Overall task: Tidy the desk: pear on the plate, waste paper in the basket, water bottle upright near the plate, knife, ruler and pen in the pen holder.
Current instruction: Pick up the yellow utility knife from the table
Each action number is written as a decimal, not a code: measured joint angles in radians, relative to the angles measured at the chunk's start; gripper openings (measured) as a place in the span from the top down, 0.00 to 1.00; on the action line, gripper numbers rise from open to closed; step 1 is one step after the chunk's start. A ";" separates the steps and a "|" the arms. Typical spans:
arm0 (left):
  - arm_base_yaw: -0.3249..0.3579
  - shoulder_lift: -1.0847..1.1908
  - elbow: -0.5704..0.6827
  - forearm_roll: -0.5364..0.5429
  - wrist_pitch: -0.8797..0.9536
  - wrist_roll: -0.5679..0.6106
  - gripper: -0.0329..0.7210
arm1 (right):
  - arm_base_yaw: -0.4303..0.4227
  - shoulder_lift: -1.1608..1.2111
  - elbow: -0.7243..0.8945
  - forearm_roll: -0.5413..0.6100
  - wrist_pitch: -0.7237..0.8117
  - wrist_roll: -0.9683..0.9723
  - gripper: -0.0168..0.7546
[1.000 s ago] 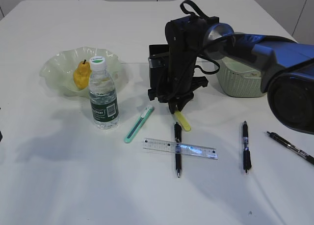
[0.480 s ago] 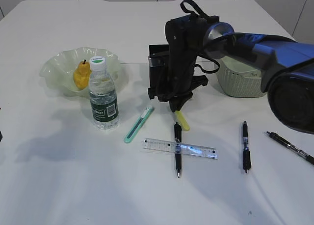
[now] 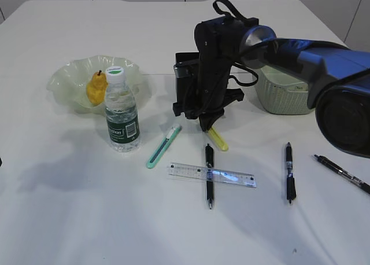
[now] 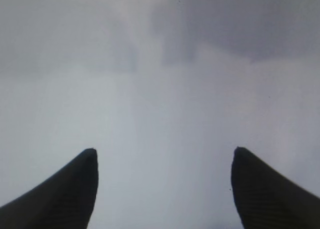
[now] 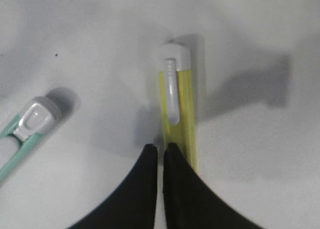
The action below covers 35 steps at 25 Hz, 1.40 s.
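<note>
My right hand (image 5: 160,151): pinched closed, gripping nothing, touching the yellow knife (image 5: 178,109)
My left hand (image 4: 162,164): wide open, empty
Ruler (image 3: 211,174): near the knife

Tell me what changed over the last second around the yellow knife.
The right pincer closed its jaws at the yellow knife, whose free end swung slightly right; a firm hold isn't clear. The left pincer stayed open, and the ruler, green knife, pens and water bottle stayed put.

Pear (image 3: 95,89) in plate (image 3: 66,75); water bottle (image 3: 122,117) before plate; ruler (image 3: 211,175) across pen (image 3: 209,176).
</note>
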 joint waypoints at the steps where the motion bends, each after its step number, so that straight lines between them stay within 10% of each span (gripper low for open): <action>1: 0.000 0.000 0.000 0.000 0.002 0.000 0.17 | 0.000 0.000 0.000 0.000 0.000 0.000 0.95; 13: 0.000 0.000 0.000 0.000 0.010 0.000 0.17 | 0.000 0.000 0.000 -0.017 0.000 0.000 0.59; 35: 0.000 0.000 0.000 0.000 -0.001 0.000 0.17 | 0.000 -0.008 -0.014 -0.063 0.000 -0.007 0.57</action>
